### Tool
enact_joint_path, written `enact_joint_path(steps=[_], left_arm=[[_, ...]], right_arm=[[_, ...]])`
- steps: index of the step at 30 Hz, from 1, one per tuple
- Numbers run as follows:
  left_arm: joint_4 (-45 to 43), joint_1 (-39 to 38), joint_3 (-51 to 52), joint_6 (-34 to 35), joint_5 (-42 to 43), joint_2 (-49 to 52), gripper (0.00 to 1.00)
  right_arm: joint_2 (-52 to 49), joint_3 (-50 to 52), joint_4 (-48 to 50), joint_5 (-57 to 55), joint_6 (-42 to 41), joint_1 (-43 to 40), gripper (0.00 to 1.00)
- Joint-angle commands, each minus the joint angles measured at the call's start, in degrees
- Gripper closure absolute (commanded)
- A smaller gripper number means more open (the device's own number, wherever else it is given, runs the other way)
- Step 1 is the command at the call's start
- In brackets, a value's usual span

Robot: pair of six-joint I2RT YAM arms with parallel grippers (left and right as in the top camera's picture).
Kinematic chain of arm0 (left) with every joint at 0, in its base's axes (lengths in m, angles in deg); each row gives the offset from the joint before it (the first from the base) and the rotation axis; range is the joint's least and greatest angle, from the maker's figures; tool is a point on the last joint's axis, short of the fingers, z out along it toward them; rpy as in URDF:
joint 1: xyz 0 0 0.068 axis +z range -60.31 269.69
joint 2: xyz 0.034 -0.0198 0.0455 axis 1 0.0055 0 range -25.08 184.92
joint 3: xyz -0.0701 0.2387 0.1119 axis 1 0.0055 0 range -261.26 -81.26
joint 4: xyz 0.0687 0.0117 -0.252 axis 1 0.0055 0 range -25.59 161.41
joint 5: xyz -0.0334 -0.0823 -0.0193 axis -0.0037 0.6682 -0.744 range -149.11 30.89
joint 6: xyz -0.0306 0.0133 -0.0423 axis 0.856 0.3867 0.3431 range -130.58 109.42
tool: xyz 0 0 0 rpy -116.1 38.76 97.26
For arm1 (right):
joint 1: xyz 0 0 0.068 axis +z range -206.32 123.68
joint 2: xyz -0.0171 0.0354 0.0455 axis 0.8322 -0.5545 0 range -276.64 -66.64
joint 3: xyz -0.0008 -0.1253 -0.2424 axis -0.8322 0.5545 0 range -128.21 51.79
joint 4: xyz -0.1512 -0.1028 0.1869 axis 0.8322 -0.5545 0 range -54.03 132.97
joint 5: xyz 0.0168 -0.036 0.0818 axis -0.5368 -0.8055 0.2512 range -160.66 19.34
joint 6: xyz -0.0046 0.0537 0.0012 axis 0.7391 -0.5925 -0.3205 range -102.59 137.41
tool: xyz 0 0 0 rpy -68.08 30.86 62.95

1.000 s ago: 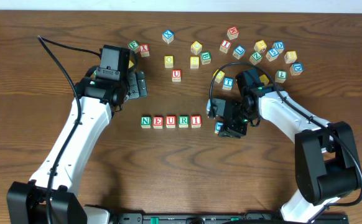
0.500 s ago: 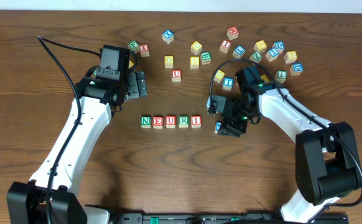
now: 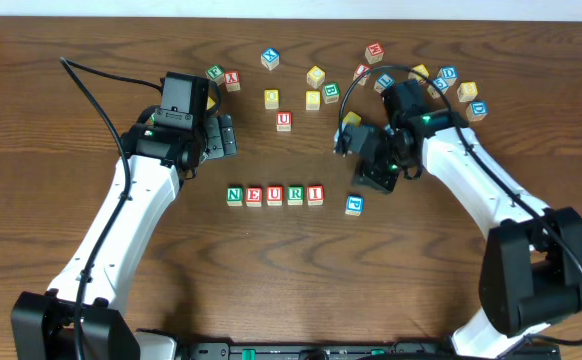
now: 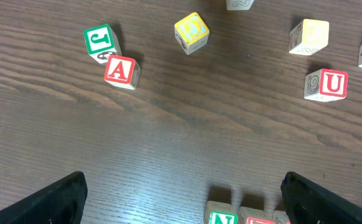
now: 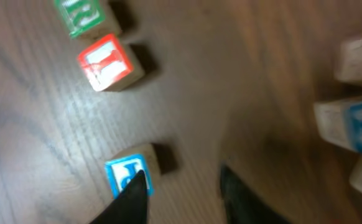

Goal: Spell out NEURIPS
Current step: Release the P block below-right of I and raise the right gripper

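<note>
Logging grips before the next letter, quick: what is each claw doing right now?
Left claw: wide open, empty.
Right claw: partly open, holding nothing; the blue P cube lies outside one finger, not between them.

1. Arms: I count two, the left arm [image 3: 121, 215] and the right arm [image 3: 466, 170].
2. Cubes in a row [image 3: 274, 195]: five, side by side.
3. Blue-lettered cube [image 3: 354, 205] just off the row's end: one.
4. Loose cubes [image 3: 284, 121] at the back: I make out at least fourteen; the right arm hides some, so I have no firm total.
5. Table [image 3: 291, 290]: one.
</note>
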Motion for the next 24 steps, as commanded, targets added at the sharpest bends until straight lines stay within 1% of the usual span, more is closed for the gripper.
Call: enact_joint_path(steps=[1, 2, 3, 6, 7, 9, 12, 16, 18, 20, 24], left_arm=[[0.0, 0.1, -1.8, -0.1, -0.1, -1.0, 0.02], [0.0, 0.1, -1.8, -0.1, -0.1, -1.0, 0.02], [0.0, 0.1, -1.8, -0.2, -0.1, -1.0, 0.02], [0.0, 0.1, -1.8, -0.2, -0.1, -1.0, 0.02], [0.0, 0.1, -1.7, -0.1, -0.1, -1.0, 0.02], [0.0, 0.1, -1.7, -0.2, -0.1, -1.0, 0.02], [0.0, 0.1, -1.8, -0.1, -0.1, -1.0, 0.02], [0.0, 0.1, -1.8, -0.1, -0.1, -1.0, 0.02], [0.0, 0.1, -1.8, -0.1, -0.1, -1.0, 0.02], [0.0, 0.1, -1.8, -0.1, -0.1, -1.0, 0.02], [0.0, 0.1, -1.8, -0.1, -0.1, -1.0, 0.02]], right_arm=[[3.9, -2.3, 0.0, -2.9, -12.7, -0.2, 0.88], [4.9, -2.3, 0.1, -3.0, -15.9, -0.2, 0.94], [5.7, -2.3, 0.1, -3.0, -18.4, -0.2, 0.98], [8.6, -2.3, 0.1, -3.1, -28.3, -0.2, 0.98], [10.2, -2.3, 0.0, -4.3, -34.5, -0.2, 0.99], [11.7, -2.3, -0.8, -6.5, -41.0, -0.1, 0.99], [13.2, -2.3, -4.0, -8.8, -46.4, 0.6, 0.99], [13.7, -1.8, -8.5, -10.3, -50.1, 2.9, 0.99], [13.7, -0.9, -9.0, -10.5, -51.4, 4.4, 0.99], [13.7, 0.7, -8.6, -12.3, -54.8, 6.4, 0.99], [13.7, 4.8, -8.2, -18.4, -63.8, 11.6, 0.99]])
